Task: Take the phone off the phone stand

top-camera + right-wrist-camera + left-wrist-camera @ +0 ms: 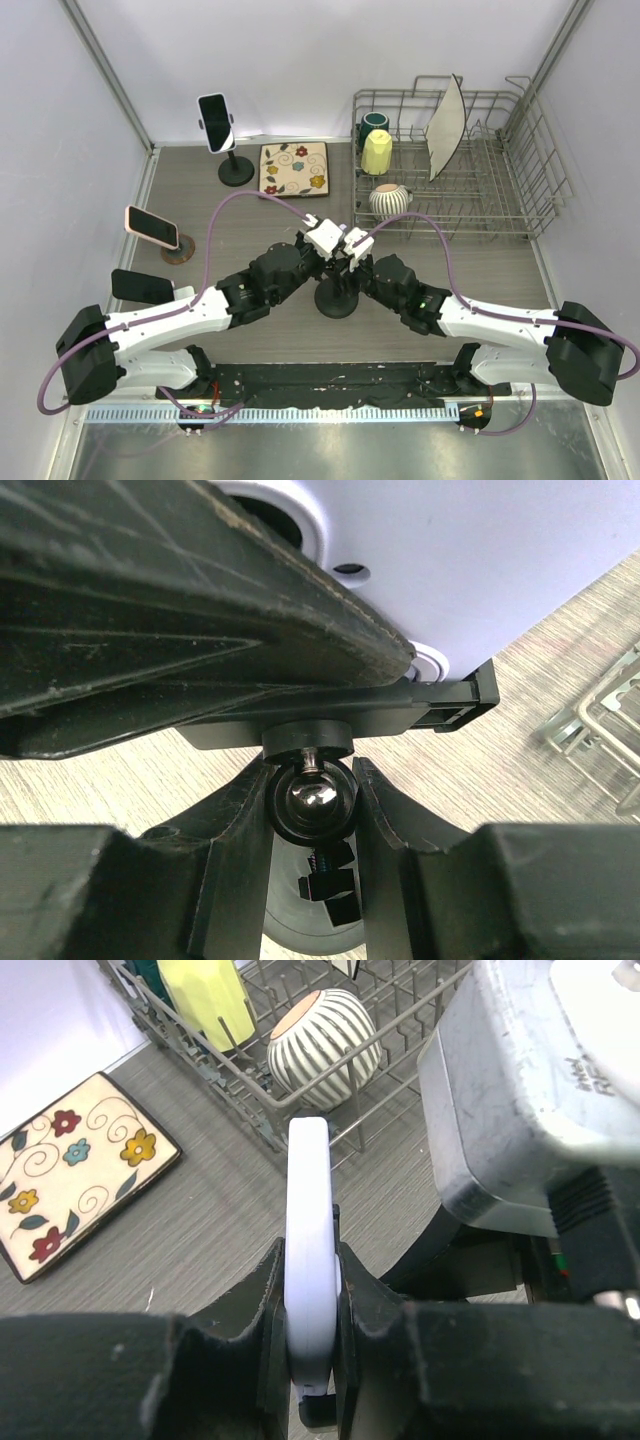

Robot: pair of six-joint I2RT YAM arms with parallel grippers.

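The white phone (308,1230) stands edge-on in the black cradle (440,705) of the middle phone stand, whose round base (337,300) sits on the table between the arms. My left gripper (310,1330) is shut on the phone's lower part, one finger on each face. My right gripper (310,805) is shut on the stand's ball joint (312,798) just under the cradle. The phone's white back (480,560) fills the top of the right wrist view. In the top view both wrists (335,240) cover the phone.
A wire dish rack (520,215) at the back right holds a plate, a yellow cup, a green cup and a striped bowl (325,1035). A floral tile (294,168) lies behind. Two other phones on stands (215,122) (150,225) and a black slab (140,285) are at left.
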